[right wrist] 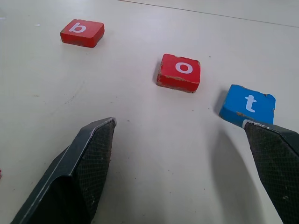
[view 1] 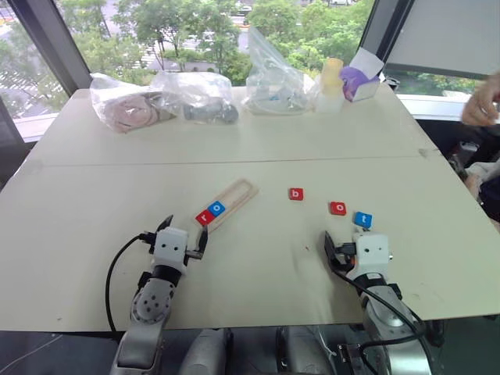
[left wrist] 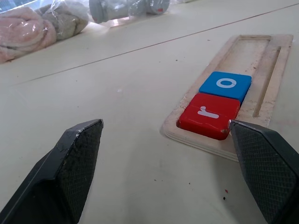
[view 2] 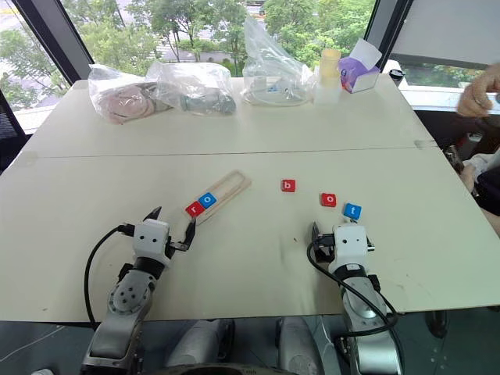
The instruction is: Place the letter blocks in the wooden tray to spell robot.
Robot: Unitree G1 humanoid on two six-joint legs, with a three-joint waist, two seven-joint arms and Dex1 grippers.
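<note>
The wooden tray (left wrist: 261, 56) is pale, unvarnished wood with visible grain. The red r (left wrist: 209, 115) and blue o (left wrist: 226, 85) blocks look painted and semi-glossy (the red o (right wrist: 179, 72) is chipped at its edges). The tabletop (right wrist: 140, 135) is smooth, matt cream. The left claw (left wrist: 163, 163) has cross-hatched black pads (left wrist: 81, 158).

An office-like test room — pale table (view 1: 328, 141) beside tall windows (view 1: 180, 31) (treetops outside), bagged supplies (view 1: 125, 101) along its far edge.

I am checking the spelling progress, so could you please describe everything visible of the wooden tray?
The wooden tray is a long, narrow light-wood strip with rounded ends and a shallow slot. It lies flat and diagonal on the table, ahead of the left pincer. A red r block and blue o block sit in its near end; the rest is empty.
</note>
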